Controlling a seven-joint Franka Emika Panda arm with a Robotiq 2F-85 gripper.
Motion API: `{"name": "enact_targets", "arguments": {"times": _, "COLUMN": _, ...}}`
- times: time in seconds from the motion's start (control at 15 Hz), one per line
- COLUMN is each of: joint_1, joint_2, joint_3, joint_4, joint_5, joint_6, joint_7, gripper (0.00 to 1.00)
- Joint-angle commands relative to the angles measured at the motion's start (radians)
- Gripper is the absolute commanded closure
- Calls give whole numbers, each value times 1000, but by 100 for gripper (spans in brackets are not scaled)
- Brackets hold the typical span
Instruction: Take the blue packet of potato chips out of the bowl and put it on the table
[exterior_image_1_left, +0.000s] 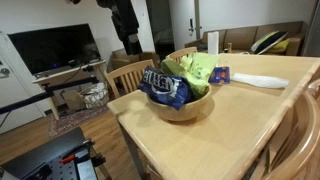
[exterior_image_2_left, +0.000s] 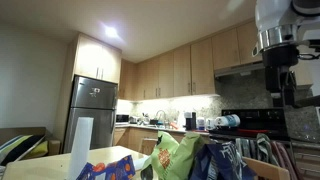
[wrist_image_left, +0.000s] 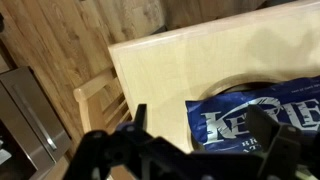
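— Where is the blue packet of potato chips (wrist_image_left: 250, 118) relative to the gripper (wrist_image_left: 200, 112)?
— It lies in the bowl (exterior_image_1_left: 185, 112) on the table (exterior_image_1_left: 235, 135), lower than the gripper and well apart. The jaws are spread wide and hold nothing.
— Anything hard to see?
— The wrist view cuts the packet off at right, and dark fingers (wrist_image_left: 136, 122) cover parts.

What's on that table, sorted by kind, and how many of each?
Snack bags: 3 (dark-blue packet, lime-green bag, small blue-red packet)
Wooden bowl: 1
Paper towel roll: 1
White object, kind unclear: 1
Total: 6
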Motion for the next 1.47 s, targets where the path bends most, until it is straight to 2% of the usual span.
{"name": "enact_targets", "arguments": {"times": 0.0, "joint_1": 6, "joint_2": 0, "joint_3": -6, "joint_4": 2, "joint_5": -3, "joint_6": -3, "joint_7": 2, "gripper": 0}}
{"name": "enact_targets", "arguments": {"times": 0.73, "joint_1": 11, "joint_2": 7, "joint_3": -10, "joint_4": 1, "joint_5": 3, "joint_6": -1, "joint_7": -6, "gripper": 0}}
{"name": "enact_targets", "arguments": {"times": 0.93, "joint_1": 69, "joint_2": 11, "joint_3": -11, "joint_4": -6, "joint_5": 49, "joint_6": 5, "joint_7": -82, "gripper": 0}}
{"name": "enact_targets", "arguments": {"times": 1.07, "joint_1": 122, "joint_2": 20, "joint_3": -15, "joint_4": 10, "joint_5": 138, "joint_6": -6, "joint_7": -119, "gripper": 0}}
{"name": "enact_targets", "arguments": {"times": 1.2, "joint_1": 141, "joint_2": 37, "joint_3": -1, "joint_4": 31, "joint_5": 208, "joint_6": -10, "joint_7": -62, "gripper": 0}}
{"name": "enact_targets", "arguments": {"times": 1.4, "joint_1": 124, "joint_2": 87, "joint_3": 21, "joint_4": 67, "joint_5": 279, "joint_6": 28, "joint_7": 89, "gripper": 0}}
